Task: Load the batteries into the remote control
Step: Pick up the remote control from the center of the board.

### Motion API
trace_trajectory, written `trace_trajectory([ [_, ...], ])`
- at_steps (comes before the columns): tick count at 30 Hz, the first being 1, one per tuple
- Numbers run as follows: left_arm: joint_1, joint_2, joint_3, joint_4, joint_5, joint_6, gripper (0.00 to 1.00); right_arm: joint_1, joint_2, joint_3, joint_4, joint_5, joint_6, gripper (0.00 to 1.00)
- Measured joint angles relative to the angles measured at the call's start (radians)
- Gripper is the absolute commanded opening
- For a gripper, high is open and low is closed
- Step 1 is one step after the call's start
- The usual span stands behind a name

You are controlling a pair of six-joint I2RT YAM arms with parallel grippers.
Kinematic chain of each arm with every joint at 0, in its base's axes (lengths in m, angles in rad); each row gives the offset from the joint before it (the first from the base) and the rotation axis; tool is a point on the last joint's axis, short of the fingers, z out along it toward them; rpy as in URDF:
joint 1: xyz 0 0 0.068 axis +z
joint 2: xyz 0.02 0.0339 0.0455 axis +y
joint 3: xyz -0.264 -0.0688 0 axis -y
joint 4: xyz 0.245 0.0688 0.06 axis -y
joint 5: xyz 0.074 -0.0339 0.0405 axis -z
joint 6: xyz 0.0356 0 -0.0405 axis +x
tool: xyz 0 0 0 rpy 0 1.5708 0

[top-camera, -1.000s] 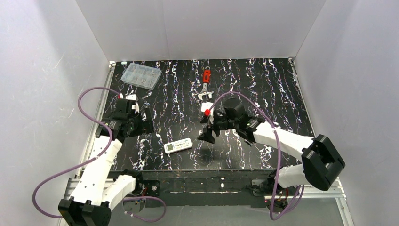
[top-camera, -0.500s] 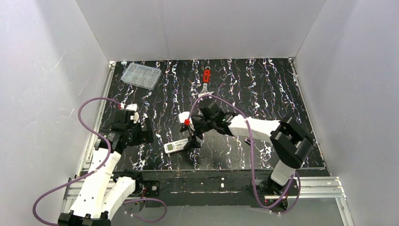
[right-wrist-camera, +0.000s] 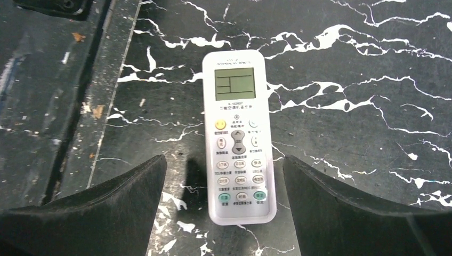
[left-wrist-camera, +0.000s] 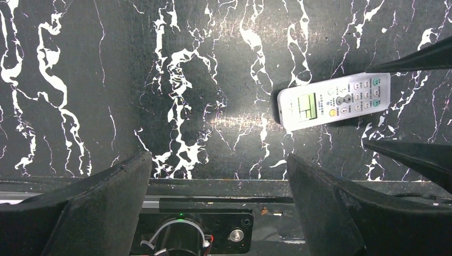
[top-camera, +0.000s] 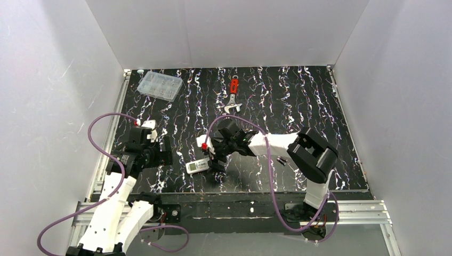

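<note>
Right gripper (right-wrist-camera: 223, 178) moved left; fingers spread astride remote control (right-wrist-camera: 237, 138), face-up, back hidden. Left gripper (left-wrist-camera: 217, 162): fingers spread, empty.

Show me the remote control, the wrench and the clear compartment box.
remote control (right-wrist-camera: 238, 140): right wrist view, middle of its button face.
wrench (top-camera: 233, 96): top external view, shaft just below the red grip.
clear compartment box (top-camera: 159, 85): top external view, centre of lid.

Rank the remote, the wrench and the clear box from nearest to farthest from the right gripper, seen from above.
1. Remote, right beneath the right gripper, near edge.
2. Wrench, far middle.
3. Clear box, far left corner.
</note>
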Motion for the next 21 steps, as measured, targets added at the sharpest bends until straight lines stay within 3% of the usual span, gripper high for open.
trace_trajectory([
  [13, 0.000, -0.016, 0.000, -0.008, -0.039, 0.030, 1.00, 0.024, 0.094, 0.020, 0.068, 0.109, -0.027, 0.83],
  [21, 0.000, -0.023, 0.000, -0.008, -0.059, 0.042, 0.99, 0.026, 0.095, 0.010, 0.075, 0.148, -0.042, 0.65],
])
